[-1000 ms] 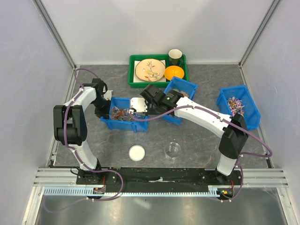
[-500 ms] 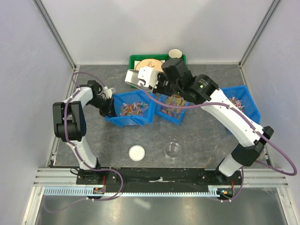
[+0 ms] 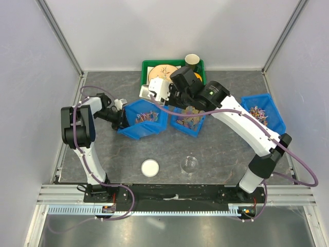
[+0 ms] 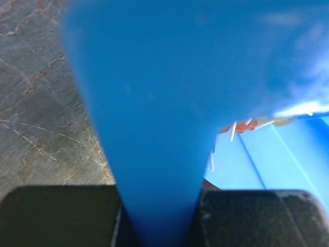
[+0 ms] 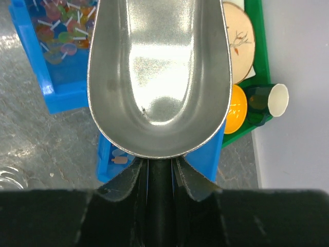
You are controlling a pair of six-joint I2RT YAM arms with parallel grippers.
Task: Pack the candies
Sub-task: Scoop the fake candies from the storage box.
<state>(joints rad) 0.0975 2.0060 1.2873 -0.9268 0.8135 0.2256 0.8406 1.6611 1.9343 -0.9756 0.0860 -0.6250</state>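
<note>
The left claw [image 3: 121, 119] is clamped on the 9 o'clock wall of a blue bin [image 3: 154, 123], tipping it so the candies [image 3: 145, 117] heap toward one side; in the left wrist view that wall fills the frame between the closed fingers. The right claw [image 5: 159, 177] is pinched on the handle of a metal scoop [image 5: 159, 77], which looks empty and hangs at about 12 o'clock of the tilted bin, in front of the green tray [image 3: 198, 82]. At 6 o'clock on the worktop [image 3: 221, 149] stand a clear cup [image 3: 189, 164] and a white lid [image 3: 150, 167]; the cup seems empty, though the glare makes that hard to judge. The step in hand is probably scooping: the bin is steadied and the scoop poised. Next the scoop should dip into the heaped candies and carry a load to the cup.
</note>
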